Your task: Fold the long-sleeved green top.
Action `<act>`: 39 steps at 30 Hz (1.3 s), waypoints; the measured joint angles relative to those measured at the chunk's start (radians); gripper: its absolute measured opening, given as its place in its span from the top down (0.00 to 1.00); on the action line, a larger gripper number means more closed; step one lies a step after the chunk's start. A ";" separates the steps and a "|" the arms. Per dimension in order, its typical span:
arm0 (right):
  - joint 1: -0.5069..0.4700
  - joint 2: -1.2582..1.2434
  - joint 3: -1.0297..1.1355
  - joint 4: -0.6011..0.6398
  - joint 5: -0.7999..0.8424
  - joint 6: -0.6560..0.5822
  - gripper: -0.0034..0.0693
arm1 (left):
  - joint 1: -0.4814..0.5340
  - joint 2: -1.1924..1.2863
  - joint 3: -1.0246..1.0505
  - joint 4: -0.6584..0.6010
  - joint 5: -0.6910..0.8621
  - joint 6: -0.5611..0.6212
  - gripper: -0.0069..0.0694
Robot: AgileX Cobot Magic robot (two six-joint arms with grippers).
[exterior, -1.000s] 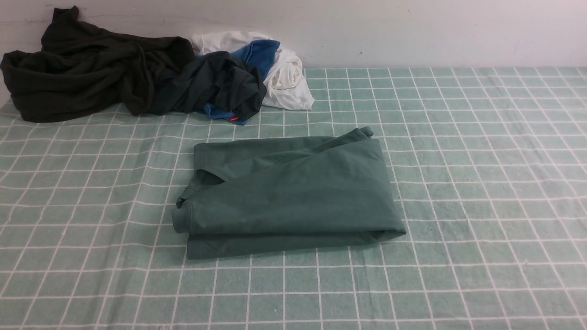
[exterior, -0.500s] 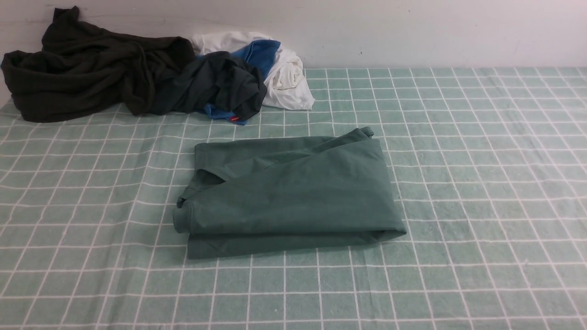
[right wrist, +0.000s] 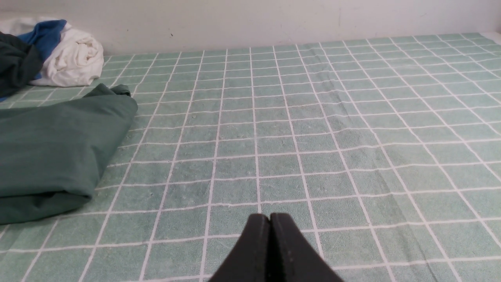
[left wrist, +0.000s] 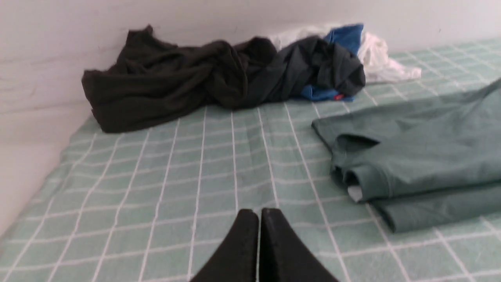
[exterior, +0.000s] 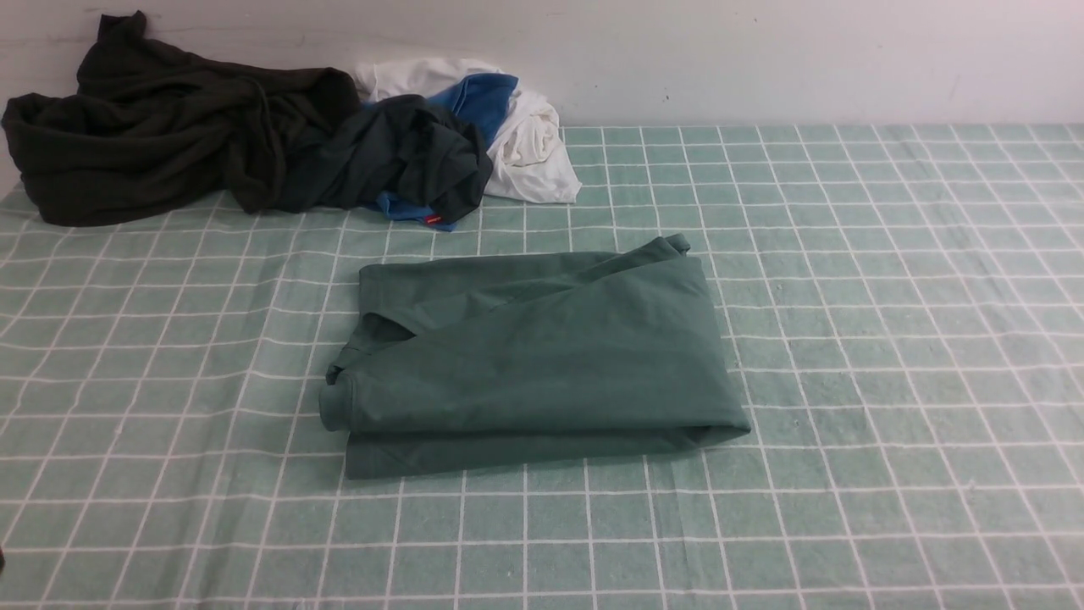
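Green long-sleeved top [exterior: 542, 356] lies folded in a compact stack, cuff poking out at its left edge. Left pincer [left wrist: 259, 213] and right pincer [right wrist: 270, 217] both clenched, empty.

Both wrist views crop the green long-sleeved top [left wrist: 422, 156] (its far side).

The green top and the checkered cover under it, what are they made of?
The green top looks like soft, matte knit cotton: it folds limply in smooth, rounded layers. The checkered cover looks like nubby woven cloth, maybe terry; its surface is fuzzy and gently wrinkled.
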 joint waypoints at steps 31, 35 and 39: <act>0.000 0.000 0.000 0.000 0.000 0.000 0.97 | 0.001 0.001 0.086 0.005 0.001 -0.191 0.91; 0.000 0.000 0.000 0.000 0.000 0.000 0.97 | 0.001 0.001 0.086 0.005 0.001 -0.191 0.91; 0.000 0.000 0.000 0.000 0.000 0.000 0.97 | 0.001 0.001 0.086 0.005 0.001 -0.195 0.91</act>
